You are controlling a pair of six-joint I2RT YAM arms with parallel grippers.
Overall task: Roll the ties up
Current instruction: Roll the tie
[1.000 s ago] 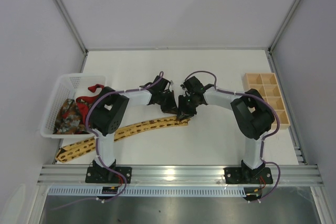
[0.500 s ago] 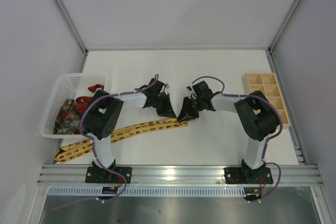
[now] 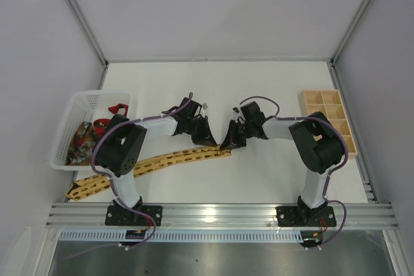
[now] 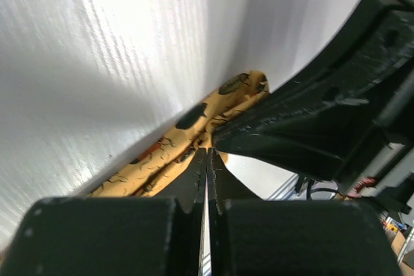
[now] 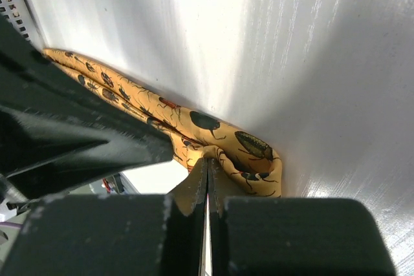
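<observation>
Yellow-gold tie (image 3: 181, 155), both jaws closed at end

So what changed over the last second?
The right gripper closed at the tie's end, and the left gripper and right gripper still sit close together. The yellow tie, basket and wooden tray stayed put.

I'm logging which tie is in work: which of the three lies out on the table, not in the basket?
The yellow-gold tie with dark marks, stretched across the table; the red tie and the dark patterned tie sit in the white basket.
</observation>
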